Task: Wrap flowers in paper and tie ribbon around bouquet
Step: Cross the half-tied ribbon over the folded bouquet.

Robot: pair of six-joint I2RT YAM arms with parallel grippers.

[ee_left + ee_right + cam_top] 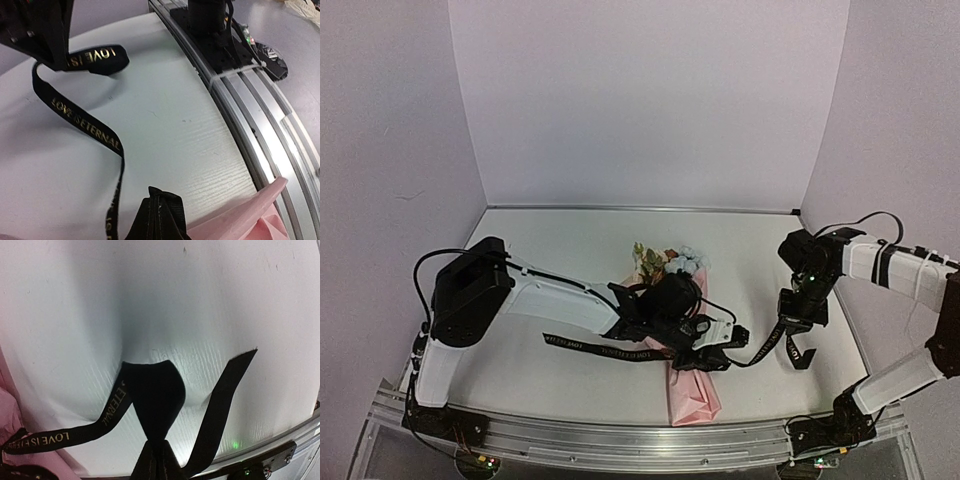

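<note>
— At the right gripper (154,452)?

— Pinched tight on a fold of the ribbon (150,390). Black loop bulging out just ahead, one plain tail slanting off to the right over the table (200,300), one lettered length trailing left toward the pink paper (6,410).

— And at the left gripper (159,202)?

— Pressed together, a dark fold of the ribbon sticking out between. Ribbon hanging just beside, running off the bottom of the view.

— Farther out?

— From above: left gripper low over the narrow half of the bouquet (692,392), lying on the table near the front edge. Wide end pointing away, flowers (665,262) poking out of it: cream, pale blue, some orange-brown. Narrow end toward the metal rail (250,105). Ribbon crossing the cone, one end flat on the table out to the left, the other drawn across to the right gripper, just right of the bouquet.
</note>
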